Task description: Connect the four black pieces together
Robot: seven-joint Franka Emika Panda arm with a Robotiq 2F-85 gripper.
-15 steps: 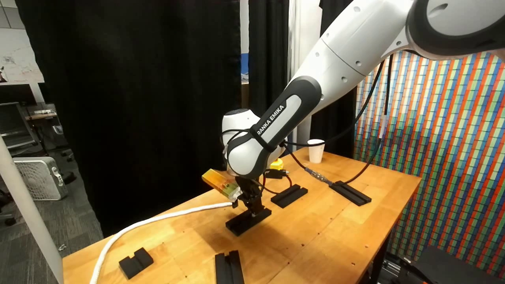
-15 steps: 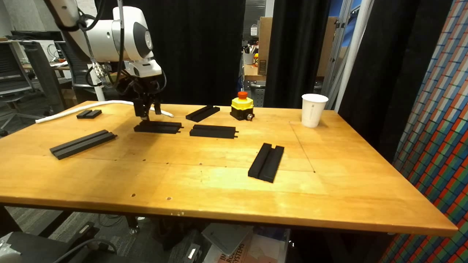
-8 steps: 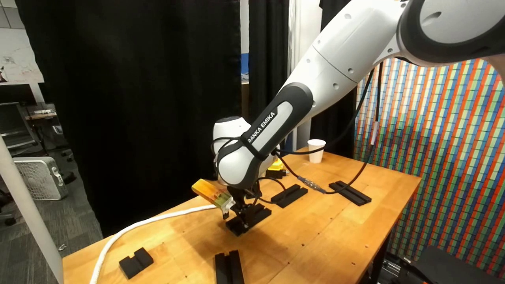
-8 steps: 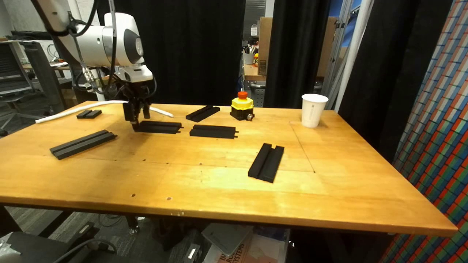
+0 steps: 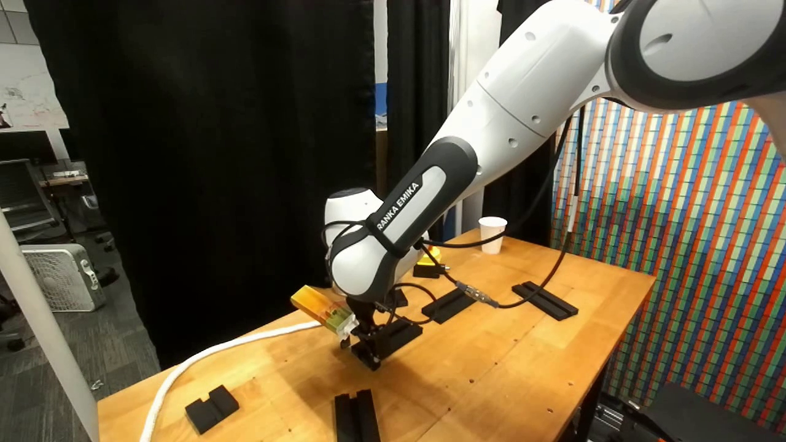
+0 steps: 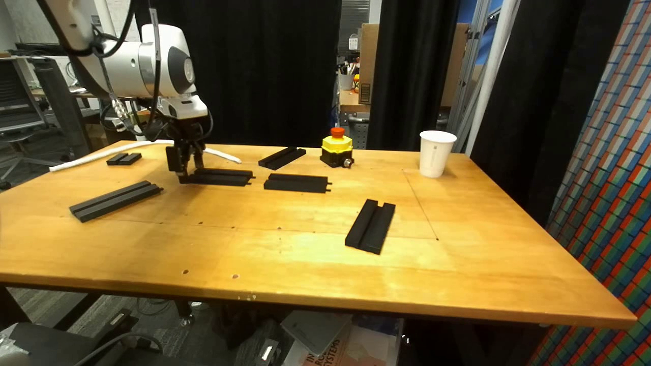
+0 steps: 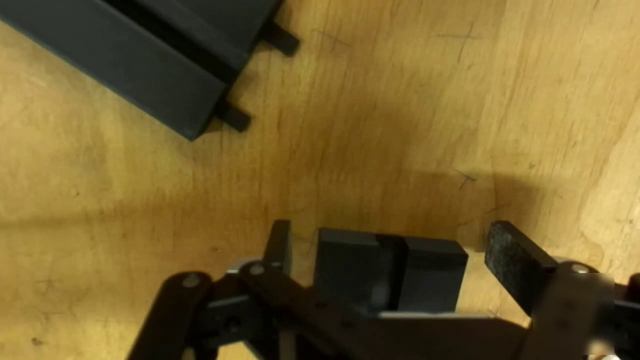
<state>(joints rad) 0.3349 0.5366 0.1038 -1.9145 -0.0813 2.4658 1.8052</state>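
Over the tan wooden counter (image 6: pixel 305 269), I have the black two-fingered hand (image 7: pixel 389 240) spread; it straddles one end of a flat matte-black grooved rectangular bar (image 6: pixel 223 178), a gap on each side; four similar bars (image 6: pixel 298 183) lie separate from it; a small chunky black block (image 6: pixel 124 159) sits well apart.

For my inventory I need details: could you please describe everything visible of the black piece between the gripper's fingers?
The black piece is a flat, matte rectangular bar, plastic-looking, with a lengthwise groove and two prongs at one end. It lies flat, unjoined, on the wooden table, its prongless end inside the open gripper, with gaps on both sides.
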